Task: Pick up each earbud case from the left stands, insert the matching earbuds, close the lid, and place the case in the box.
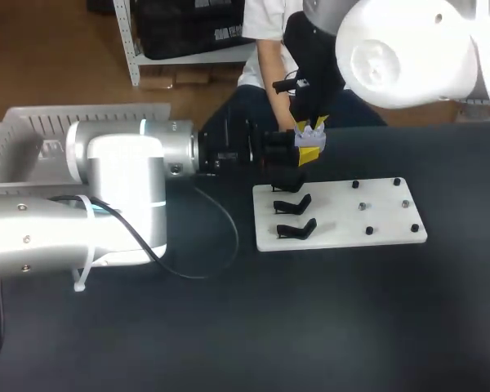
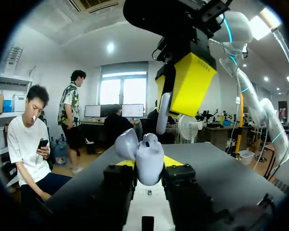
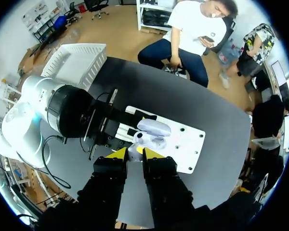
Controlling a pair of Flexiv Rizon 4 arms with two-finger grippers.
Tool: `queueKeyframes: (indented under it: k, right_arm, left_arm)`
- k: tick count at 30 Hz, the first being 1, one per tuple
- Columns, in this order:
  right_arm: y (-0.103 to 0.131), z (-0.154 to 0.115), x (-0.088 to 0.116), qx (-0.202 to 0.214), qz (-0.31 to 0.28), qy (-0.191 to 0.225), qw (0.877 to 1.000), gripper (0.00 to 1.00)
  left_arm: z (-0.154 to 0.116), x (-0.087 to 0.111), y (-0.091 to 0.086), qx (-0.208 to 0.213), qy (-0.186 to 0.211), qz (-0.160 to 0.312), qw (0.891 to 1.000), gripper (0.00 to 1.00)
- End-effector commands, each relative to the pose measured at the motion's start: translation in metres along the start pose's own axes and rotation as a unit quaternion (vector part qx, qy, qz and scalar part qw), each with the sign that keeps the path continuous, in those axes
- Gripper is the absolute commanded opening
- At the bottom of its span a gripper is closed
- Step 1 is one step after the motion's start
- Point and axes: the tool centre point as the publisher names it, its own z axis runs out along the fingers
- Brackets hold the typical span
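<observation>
Our left arm (image 1: pixel 122 167) is all chunky brushed-silver cylinders with white shells, a few small dark screws (image 1: pixel 175 169) and a thin light-blue ring (image 1: pixel 144 126) at one joint. A black cable (image 1: pixel 220 224) loops off it, and a white zip tie (image 1: pixel 83 273) sticks out of the forearm. Our right arm (image 1: pixel 408 49) is smooth glossy white and rounded. The left gripper (image 2: pixel 147 166) and right gripper (image 3: pixel 135 154) are boxy black blocks with bright yellow tips.
</observation>
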Motion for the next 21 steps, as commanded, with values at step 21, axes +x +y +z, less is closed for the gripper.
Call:
queueKeyframes:
  k: [21]
  right_arm:
    - [-0.002,0.014,0.000,0.006,-0.026,0.012,1.000,0.00]
  left_arm:
    - [0.000,0.002,-0.003,-0.005,-0.004,0.003,1.000,0.00]
